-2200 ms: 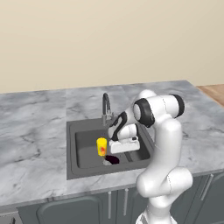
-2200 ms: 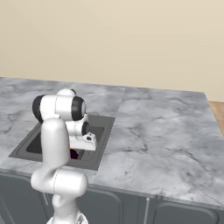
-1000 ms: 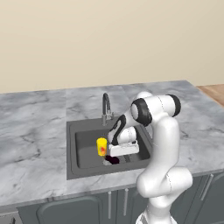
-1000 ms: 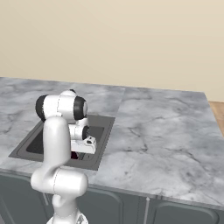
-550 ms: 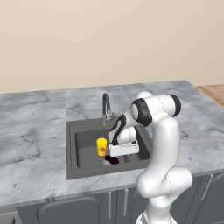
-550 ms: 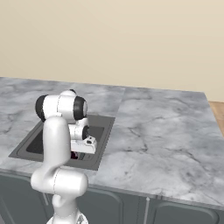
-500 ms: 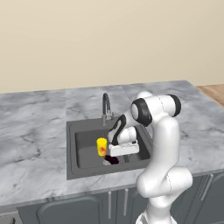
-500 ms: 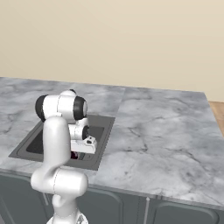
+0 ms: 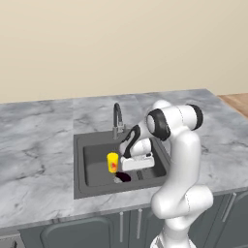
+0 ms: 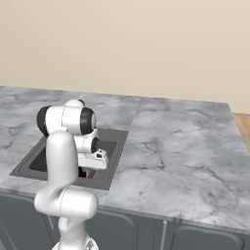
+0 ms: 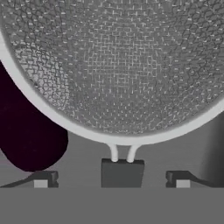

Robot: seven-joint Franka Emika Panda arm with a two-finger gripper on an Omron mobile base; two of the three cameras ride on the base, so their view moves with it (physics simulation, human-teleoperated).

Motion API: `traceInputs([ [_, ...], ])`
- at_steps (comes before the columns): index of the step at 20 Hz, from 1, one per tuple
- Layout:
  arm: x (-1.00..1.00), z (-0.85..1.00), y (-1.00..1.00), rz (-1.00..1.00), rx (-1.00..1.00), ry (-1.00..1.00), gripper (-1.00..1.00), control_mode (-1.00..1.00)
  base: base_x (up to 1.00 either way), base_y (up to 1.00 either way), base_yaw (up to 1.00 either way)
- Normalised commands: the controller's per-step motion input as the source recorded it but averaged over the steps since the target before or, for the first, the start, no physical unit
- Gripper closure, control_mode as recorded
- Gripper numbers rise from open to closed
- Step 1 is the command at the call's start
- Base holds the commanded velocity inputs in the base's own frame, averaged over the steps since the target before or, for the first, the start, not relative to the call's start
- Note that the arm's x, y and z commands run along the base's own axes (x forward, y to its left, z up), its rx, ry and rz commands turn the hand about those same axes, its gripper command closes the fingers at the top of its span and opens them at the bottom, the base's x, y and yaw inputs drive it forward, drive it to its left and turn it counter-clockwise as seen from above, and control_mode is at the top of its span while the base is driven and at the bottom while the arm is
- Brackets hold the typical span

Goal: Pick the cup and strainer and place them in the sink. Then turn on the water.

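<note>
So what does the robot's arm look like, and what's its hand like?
The arm is smooth, shiny white and made of chunky rounded tubes, with dark bands at the joints, like black rings around a white elbow. Its hand is a boxy white block. The gripper has two small dark fingertips with little pale grey squares on them. No loose cables or writing show.

Flat even rendered light, soft pixelated edges

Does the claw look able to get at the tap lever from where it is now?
Probably yes. The claw is open over the strainer in the sink, and the tap stands just behind it with nothing between.
</note>
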Motion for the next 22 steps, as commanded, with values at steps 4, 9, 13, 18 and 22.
traceInputs([
  [4, 0.0, 0.34, 0.0, 0.0, 0.0, 0.0, -1.0, -1.0, 0.0, 0.0, 0.0],
  [9, 0.0, 0.31, 0.0, 0.0, 0.0, -0.05, -1.0, -1.0, 0.0, 0.0, 0.0],
  [13, 0.0, 0.26, 0.0, 0.0, 0.0, -0.1, -1.0, -1.0, 0.0, 0.0, 0.0],
  [18, 0.0, 0.24, 0.0, 0.0, 0.0, -0.09, -1.0, -1.0, 0.0, 0.0, 0.0],
  [22, 0.0, 0.18, 0.0, 0.0, 0.0, -0.14, -1.0, -1.0, 0.0, 0.0, 0.0],
])
